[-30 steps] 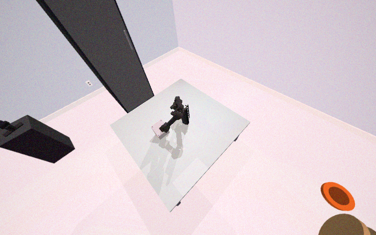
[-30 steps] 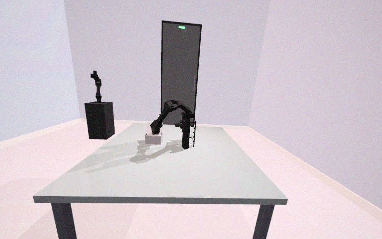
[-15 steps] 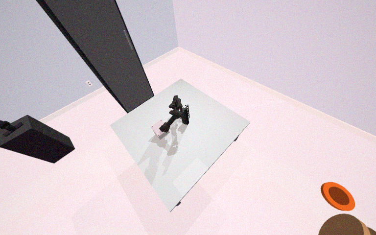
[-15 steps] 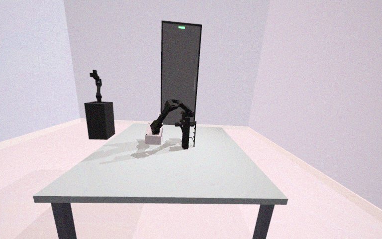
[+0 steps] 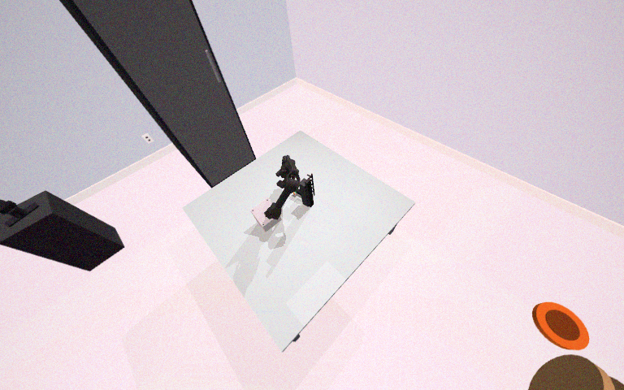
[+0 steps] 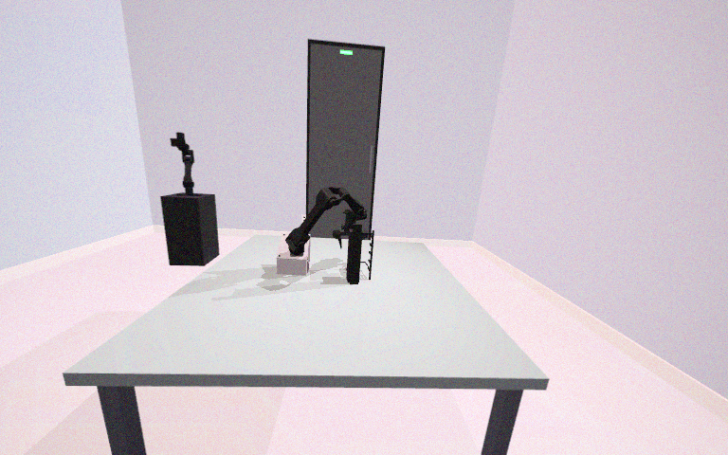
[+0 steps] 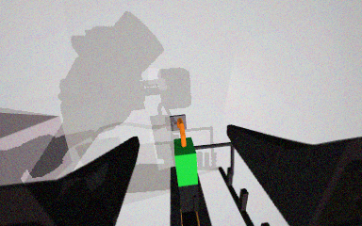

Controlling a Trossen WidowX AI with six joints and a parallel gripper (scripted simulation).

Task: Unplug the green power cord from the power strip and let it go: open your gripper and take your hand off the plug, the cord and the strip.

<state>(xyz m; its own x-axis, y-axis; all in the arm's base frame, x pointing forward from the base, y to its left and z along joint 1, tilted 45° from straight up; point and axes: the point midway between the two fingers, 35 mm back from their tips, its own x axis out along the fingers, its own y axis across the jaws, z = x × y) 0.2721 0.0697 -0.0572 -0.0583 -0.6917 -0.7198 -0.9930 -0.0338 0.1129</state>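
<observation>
The power strip is a tall black bar standing on the table. The green plug shows in the wrist view in front of the strip, with a dark lower part and two thin gold lines below it; the frame's edge cuts off what lies under them. The orange cord runs from its far end to a small grey square. My gripper is wide open, one finger on each side of the plug, with pale space between each finger and the plug. In the top and exterior views the plug is too small or hidden.
A thin black rack stands beside the strip, close to my right finger in the wrist view. The arm's pink base block sits on the table. Another black arm stands on a dark pedestal beyond the table.
</observation>
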